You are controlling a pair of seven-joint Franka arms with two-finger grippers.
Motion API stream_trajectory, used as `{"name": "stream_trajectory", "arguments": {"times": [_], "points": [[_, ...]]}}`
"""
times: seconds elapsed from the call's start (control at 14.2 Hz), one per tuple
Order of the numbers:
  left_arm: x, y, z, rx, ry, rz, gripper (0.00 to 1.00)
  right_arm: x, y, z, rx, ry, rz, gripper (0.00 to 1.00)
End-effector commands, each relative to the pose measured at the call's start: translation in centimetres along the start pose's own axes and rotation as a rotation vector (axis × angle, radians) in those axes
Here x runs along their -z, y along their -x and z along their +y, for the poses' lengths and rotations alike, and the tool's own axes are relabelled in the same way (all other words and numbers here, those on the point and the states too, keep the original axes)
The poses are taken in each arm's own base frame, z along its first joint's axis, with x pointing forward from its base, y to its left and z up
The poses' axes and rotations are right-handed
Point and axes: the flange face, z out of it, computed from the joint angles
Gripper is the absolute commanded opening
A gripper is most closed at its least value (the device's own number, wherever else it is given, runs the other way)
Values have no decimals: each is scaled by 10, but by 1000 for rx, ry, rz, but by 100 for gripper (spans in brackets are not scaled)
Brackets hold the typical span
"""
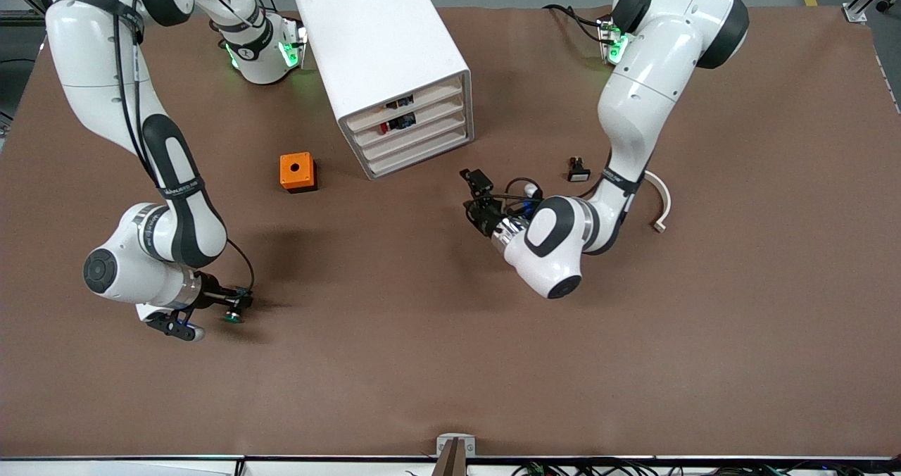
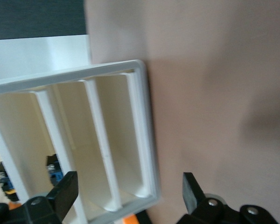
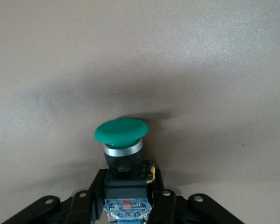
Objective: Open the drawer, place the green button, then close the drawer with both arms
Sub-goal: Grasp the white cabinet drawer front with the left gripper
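Observation:
The white cabinet (image 1: 383, 53) stands at the table's middle, all four drawers shut. The drawer (image 1: 415, 138), third from the top, also shows in the left wrist view (image 2: 86, 140). My left gripper (image 1: 476, 196) is open and empty, low over the table in front of the cabinet; in its wrist view (image 2: 128, 196) the fingers stand wide apart before the drawer fronts. My right gripper (image 1: 224, 308) is shut on the button (image 1: 232, 315), low over the table at the right arm's end. In the right wrist view the gripper (image 3: 128, 200) clamps the button's black body below the green cap (image 3: 121, 130).
An orange cube with a hole (image 1: 298, 172) sits beside the cabinet toward the right arm's end. A black button with a white cap (image 1: 578, 170) and a curved white piece (image 1: 660, 205) lie by the left arm. The two upper drawers hold red and blue parts (image 1: 398, 120).

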Motion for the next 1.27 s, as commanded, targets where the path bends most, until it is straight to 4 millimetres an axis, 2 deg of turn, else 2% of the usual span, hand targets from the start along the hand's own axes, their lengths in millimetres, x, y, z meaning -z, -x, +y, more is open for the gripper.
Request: {"name": "stream_trajectory", "arguments": {"times": [0.0, 0.07, 0.28, 0.49, 0.71, 0.92, 1.2], "points": [[-23, 9, -11, 21, -75, 30, 83, 1, -1, 0, -6, -21, -5, 7], [-38, 10, -9, 24, -92, 47, 73, 2, -2, 3, -10, -20, -5, 4], [-63, 13, -6, 28, -117, 68, 60, 7, 0, -5, -11, -25, -22, 1], [-83, 15, -6, 32, -133, 89, 58, 19, 1, -15, -55, -27, -85, 1], [-104, 11, -3, 42, -156, 125, 57, 43, 9, -29, -90, -31, -118, 1], [-132, 8, -14, 35, -214, 198, 49, 71, 24, -62, -140, -27, -138, 1], [-159, 2, -14, 51, -241, 248, 41, 101, 42, -89, -187, -22, -165, 1]]}}
